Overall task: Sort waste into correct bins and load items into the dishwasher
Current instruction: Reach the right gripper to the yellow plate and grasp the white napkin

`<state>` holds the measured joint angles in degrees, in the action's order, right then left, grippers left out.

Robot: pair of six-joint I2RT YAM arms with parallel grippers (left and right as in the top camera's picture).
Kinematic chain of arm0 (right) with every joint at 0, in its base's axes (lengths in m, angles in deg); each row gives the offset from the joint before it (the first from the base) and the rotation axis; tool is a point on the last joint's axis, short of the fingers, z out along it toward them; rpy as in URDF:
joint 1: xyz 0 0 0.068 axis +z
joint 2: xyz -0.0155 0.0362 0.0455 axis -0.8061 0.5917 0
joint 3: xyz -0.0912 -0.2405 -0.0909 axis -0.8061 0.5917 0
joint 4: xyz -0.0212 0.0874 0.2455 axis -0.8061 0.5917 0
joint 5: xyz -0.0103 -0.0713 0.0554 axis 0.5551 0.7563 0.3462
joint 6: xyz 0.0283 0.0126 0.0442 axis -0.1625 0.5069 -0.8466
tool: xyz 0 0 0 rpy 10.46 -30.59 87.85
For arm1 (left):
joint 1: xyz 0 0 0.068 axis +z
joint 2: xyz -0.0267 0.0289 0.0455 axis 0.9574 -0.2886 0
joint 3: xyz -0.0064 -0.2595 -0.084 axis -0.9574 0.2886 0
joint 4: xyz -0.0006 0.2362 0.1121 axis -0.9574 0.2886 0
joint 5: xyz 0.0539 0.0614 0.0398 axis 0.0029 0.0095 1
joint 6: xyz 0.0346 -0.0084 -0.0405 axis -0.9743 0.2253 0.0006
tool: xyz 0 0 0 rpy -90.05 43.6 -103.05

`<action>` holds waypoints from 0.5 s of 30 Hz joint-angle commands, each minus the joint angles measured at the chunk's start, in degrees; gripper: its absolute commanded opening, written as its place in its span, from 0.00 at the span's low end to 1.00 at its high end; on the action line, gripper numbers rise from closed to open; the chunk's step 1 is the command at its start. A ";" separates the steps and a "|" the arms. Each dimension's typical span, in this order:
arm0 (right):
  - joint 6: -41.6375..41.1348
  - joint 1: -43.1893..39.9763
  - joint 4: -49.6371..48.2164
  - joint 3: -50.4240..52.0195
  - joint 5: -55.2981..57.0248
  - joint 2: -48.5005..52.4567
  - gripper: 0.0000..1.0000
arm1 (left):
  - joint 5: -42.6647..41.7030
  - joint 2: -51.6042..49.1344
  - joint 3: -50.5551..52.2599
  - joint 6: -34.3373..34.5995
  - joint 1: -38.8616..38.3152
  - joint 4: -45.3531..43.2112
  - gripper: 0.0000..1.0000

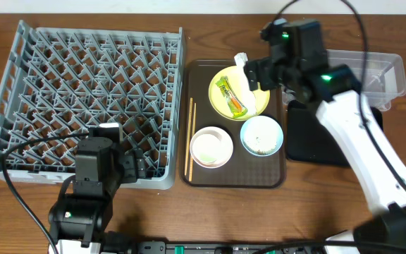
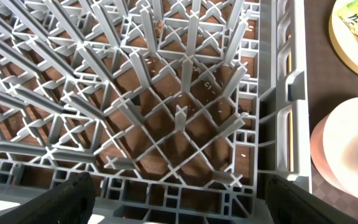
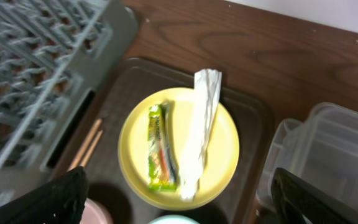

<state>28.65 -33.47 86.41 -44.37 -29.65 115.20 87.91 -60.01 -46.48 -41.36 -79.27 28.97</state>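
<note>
Right gripper (image 3: 179, 178) hangs above the yellow plate (image 3: 179, 146), fingers spread wide, nothing between them. Plate sits at the far end of the brown serving tray (image 1: 273, 174). On it lie two pieces of waste side by side: green-and-orange snack wrapper (image 3: 160, 149) and white crumpled paper strip (image 3: 201, 127), the strip's far end overhanging the rim. Both judged near weightless and limp. Wrapper film likely slick and apt to slide on the smooth plate, so a pinch across its narrow width at mid-length looks best. Paper is soft and should crush and hold readily; its overhanging far end offers the easiest purchase. Clear tub (image 1: 383, 70) and black tray (image 1: 305, 137) lie just right of the serving tray. Left gripper (image 2: 179, 180), fingers likewise apart and empty, hovers over the near right corner of the grey dish rack (image 2: 185, 118).
</note>
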 commanded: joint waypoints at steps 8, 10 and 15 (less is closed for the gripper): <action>-7.89 1.53 -5.33 -0.87 6.49 15.72 0.75 | 0.26 0.35 -1.44 0.33 0.35 0.07 0.90; -9.18 1.53 -5.64 -0.87 6.49 18.10 0.74 | 0.26 0.35 -1.44 0.33 0.35 0.09 0.90; -10.82 1.55 -5.92 -0.87 7.30 22.69 0.65 | 0.26 0.35 -1.44 0.33 0.35 0.35 0.90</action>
<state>20.59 -32.46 80.77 -44.48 -23.88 136.07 87.91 -60.01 -46.48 -41.34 -79.27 29.03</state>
